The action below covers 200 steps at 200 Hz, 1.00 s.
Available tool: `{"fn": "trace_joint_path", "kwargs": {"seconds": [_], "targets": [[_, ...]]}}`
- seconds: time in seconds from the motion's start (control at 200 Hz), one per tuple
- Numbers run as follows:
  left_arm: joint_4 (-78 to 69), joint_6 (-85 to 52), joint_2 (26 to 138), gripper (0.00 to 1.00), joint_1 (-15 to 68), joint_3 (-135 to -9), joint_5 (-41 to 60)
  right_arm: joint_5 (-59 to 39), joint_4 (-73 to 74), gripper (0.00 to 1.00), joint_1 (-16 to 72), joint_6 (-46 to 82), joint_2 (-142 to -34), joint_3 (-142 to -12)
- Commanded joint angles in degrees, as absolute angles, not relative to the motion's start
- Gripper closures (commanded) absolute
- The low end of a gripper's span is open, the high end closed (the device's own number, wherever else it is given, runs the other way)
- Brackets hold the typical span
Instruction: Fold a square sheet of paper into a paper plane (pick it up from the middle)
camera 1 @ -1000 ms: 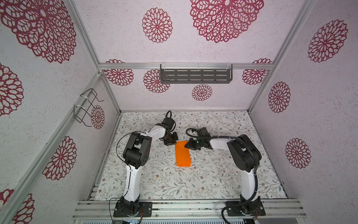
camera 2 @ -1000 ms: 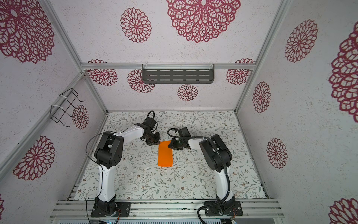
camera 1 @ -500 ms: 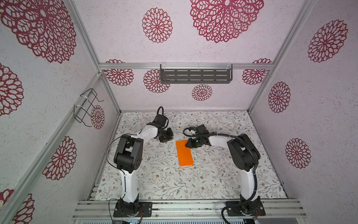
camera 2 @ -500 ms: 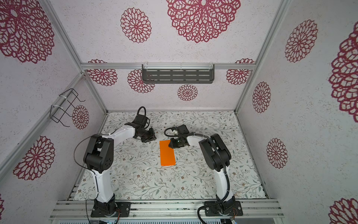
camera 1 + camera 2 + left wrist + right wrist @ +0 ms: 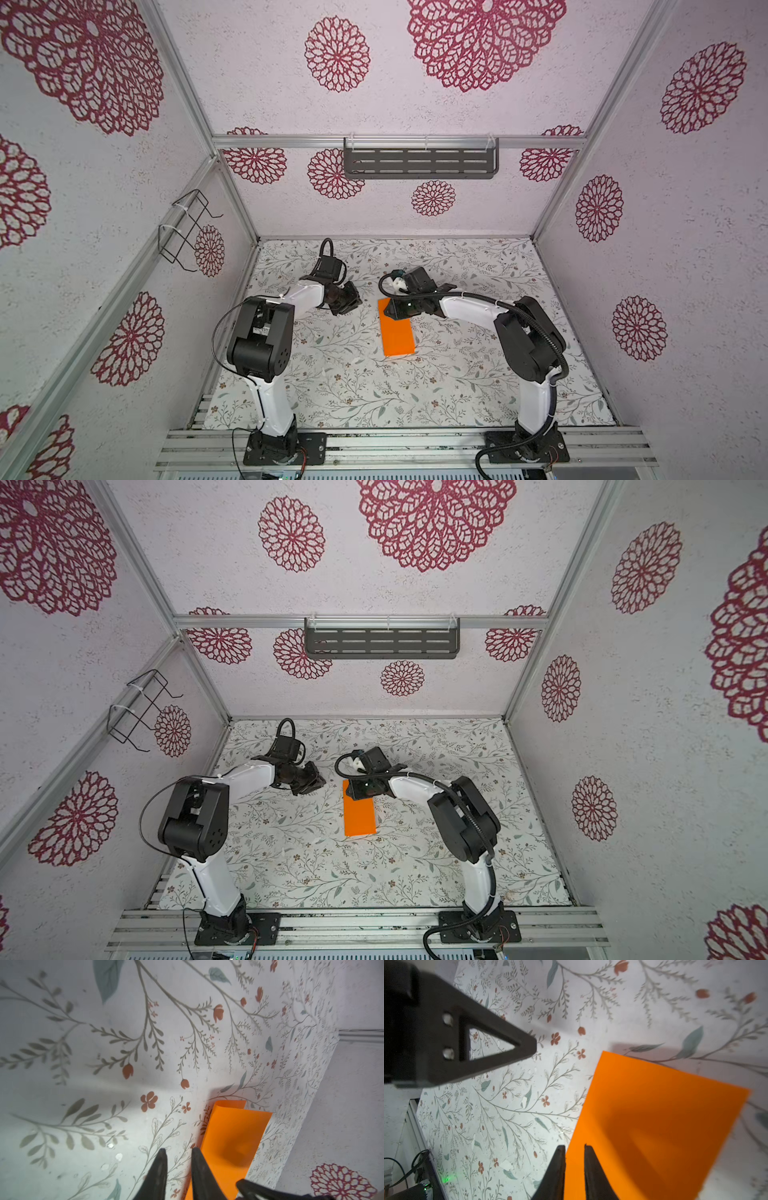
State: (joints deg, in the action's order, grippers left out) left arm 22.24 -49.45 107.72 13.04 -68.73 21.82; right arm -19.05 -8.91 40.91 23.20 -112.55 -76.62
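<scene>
The square sheet of paper (image 5: 397, 332) (image 5: 359, 812) is bright orange and lies folded into a long rectangle mid-table. In the left wrist view its two layers (image 5: 232, 1136) gape slightly at one end. My right gripper (image 5: 392, 311) (image 5: 354, 789) hovers low over the far end. Its jaws (image 5: 574, 1146) stand a little apart over the sheet's long edge (image 5: 654, 1115). My left gripper (image 5: 351, 301) (image 5: 316, 781) is just left of the sheet, open (image 5: 178, 1150), with only bare table between its fingers. The paper plane is out of view.
The flowered table cover (image 5: 353, 386) runs to the enclosure walls. A dark shelf (image 5: 419, 162) hangs on the back wall and a wire basket (image 5: 187, 232) on the left wall. An aluminium rail (image 5: 395, 440) borders the front, where both arm bases stand.
My left gripper has drawn back to the left, off the sheet, and its jaws have parted. The right gripper stays at the far end with its jaws slightly wider. The sheet has turned slightly, its near end shifting a little to the right.
</scene>
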Motion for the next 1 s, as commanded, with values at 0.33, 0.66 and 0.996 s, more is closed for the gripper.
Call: {"fn": "trace_joint_path", "kwargs": {"seconds": [0.33,0.66,0.996], "targets": [[19.01,-51.94,105.18,0.71,10.90,-65.74,21.88,-20.29,-13.25,0.79,44.65,23.65,-117.14,-79.43],[17.10,-51.23,105.28,0.70,12.31,-66.17,27.06,-15.72,-18.52,0.79,44.21,18.11,-112.89,-75.58],[12.45,-50.86,108.02,0.83,17.33,-67.48,32.10,-15.61,-14.37,0.80,43.78,18.94,-109.07,-71.47]]}}
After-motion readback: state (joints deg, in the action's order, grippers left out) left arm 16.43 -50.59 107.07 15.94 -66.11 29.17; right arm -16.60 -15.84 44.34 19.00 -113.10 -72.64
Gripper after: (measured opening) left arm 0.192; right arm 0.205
